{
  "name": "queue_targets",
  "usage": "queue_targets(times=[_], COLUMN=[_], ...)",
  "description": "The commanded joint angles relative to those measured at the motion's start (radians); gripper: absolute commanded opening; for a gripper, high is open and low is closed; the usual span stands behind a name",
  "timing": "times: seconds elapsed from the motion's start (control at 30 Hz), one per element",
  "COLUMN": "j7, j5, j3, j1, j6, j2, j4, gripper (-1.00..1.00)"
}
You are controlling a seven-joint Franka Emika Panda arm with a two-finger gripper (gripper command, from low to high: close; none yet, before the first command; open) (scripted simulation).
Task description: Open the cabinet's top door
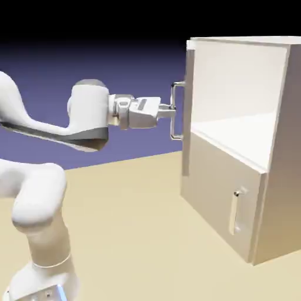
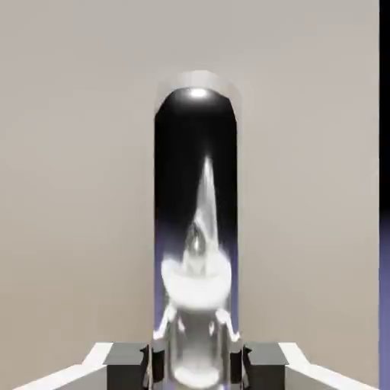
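- cabinet (image 1: 276, 147): my exterior view cuts it off at the right edge; stands on the table (image 1: 135, 223), at the picture's right.
- top door (image 1: 189, 111): swung partly open, so i see it edge-on only, at the cabinet's left front corner; in the hand view its beige panel (image 2: 76, 190) fills nearly the whole picture.
- upper compartment (image 1: 235, 94): open to view, pale walls and a white floor; i see nothing in it.
- lower door (image 1: 226, 194): shut, with a small pale handle (image 1: 237, 211); whatever is behind it is hidden.
- bar handle (image 1: 174, 111): silver, vertical, on the top door's outer face; in the hand view (image 2: 196, 228) it runs up the middle, large and mirror-bright, its lower end cut off by the picture's edge.
- gripper (image 1: 170, 109): level, pointing at the door, fingers closed tight on the bar handle; in the hand view only the dark fingertips (image 2: 126, 366) show, either side of the bar.
- arm (image 1: 35, 200): base cut off at the lower left.
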Motion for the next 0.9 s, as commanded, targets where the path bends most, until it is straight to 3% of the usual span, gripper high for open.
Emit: queue_targets(times=[0.0,0.2,0.47,0.87], j7=[-0.034,-0.222,-0.376,-0.422], j5=[0.045,0.306,0.643,1.032], j3=[0.009,0.078,0.272,0.671], j1=[0.007,0.093,0.268,0.291], j6=[-0.013,-0.146,-0.469,-0.991], j2=[-0.017,-0.118,-0.207,-0.139], j4=[-0.012,-0.073,-0.084,0.158], gripper=[-1.00,-1.00,-1.00,-1.00])
